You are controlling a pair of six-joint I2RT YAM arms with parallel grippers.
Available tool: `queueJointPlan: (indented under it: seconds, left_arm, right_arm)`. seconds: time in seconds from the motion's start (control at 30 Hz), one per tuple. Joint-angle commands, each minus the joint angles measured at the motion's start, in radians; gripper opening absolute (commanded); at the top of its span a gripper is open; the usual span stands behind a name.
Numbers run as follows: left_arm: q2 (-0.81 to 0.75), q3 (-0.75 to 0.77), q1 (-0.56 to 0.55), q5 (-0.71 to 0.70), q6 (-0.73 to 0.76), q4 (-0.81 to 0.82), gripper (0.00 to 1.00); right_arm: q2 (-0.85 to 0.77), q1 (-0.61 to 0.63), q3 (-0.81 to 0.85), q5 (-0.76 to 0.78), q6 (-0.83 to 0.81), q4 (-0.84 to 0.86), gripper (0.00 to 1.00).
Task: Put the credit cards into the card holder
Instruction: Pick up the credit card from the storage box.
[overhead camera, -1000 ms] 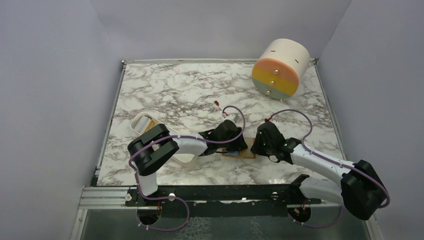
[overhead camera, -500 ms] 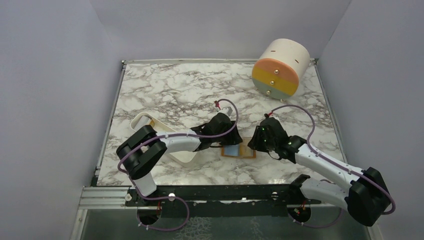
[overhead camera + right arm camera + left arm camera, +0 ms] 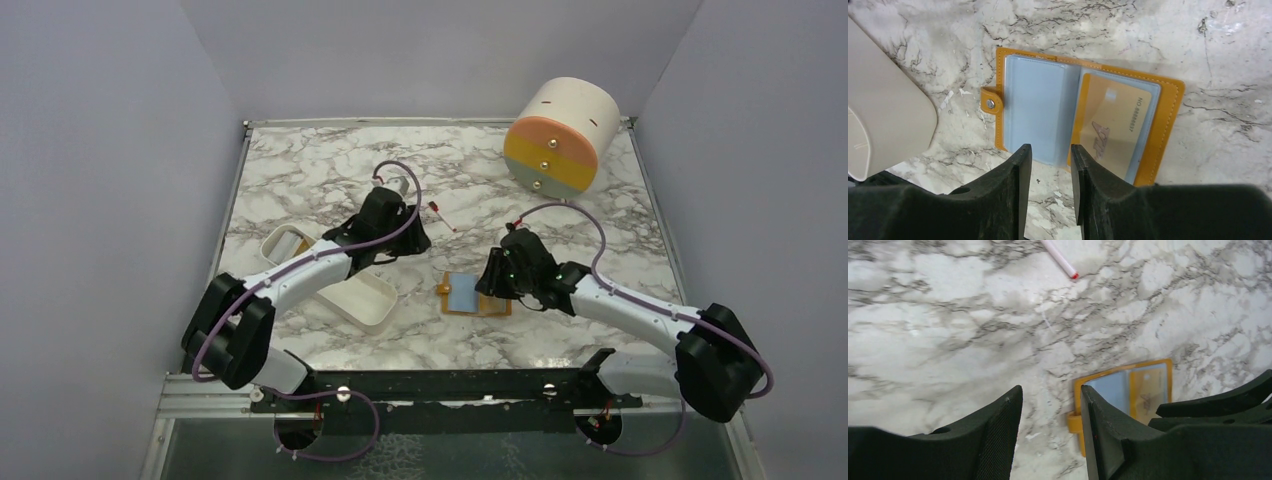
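The card holder (image 3: 474,296) lies open on the marble, orange-tan outside with blue-grey sleeves (image 3: 1038,117) and its snap tab (image 3: 991,103) on the left. One golden credit card (image 3: 1112,131) sits in its right-hand sleeve, also visible in the left wrist view as a card (image 3: 1148,392) inside the holder (image 3: 1108,390). My right gripper (image 3: 492,280) hovers at the holder's right side, and its jaws (image 3: 1050,150) are open with nothing between them. My left gripper (image 3: 416,240) is apart from the holder to the back left, open (image 3: 1050,392) and empty.
A white oblong tray (image 3: 355,295) sits left of the holder, with something flat at its far end. A small red-tipped white stick (image 3: 438,212) lies behind the holder. A big cream-orange drum (image 3: 558,135) stands at the back right.
The left arm has pulled away from the card holder toward the back left. The right gripper shifted slightly left and back. The holder, covered before, now lies open in plain view.
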Motion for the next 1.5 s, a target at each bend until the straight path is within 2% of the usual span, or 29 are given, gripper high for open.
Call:
queueJointPlan:
  seconds: [0.0, 0.27, 0.6, 0.77, 1.07, 1.47]
  left_arm:
    - [-0.079, 0.076, 0.088, -0.093, 0.21, -0.237, 0.48]
    - [-0.216, 0.071, 0.233, -0.239, 0.495, -0.325, 0.41]
    - [-0.28, -0.046, 0.352, -0.383, 0.758, -0.258, 0.4]
    - [-0.246, -0.066, 0.403, -0.47, 0.813, -0.248, 0.41]
    - [-0.248, -0.122, 0.46, -0.49, 0.866, -0.201, 0.41]
    - [-0.168, -0.133, 0.497, -0.507, 0.904, -0.176, 0.44]
  right_arm:
    - [0.042, 0.013, 0.045, -0.022, -0.003, 0.067, 0.36]
    - [0.124, 0.013, 0.038, -0.047, -0.025, 0.121, 0.37]
    - [0.166, 0.013, 0.013, -0.006, -0.062, 0.115, 0.36]
    - [0.149, 0.014, 0.021, -0.009, -0.084, 0.111, 0.36]
    - [0.13, 0.013, 0.023, -0.063, -0.116, 0.138, 0.36]
    - [0.101, 0.013, 0.031, -0.083, -0.146, 0.14, 0.36]
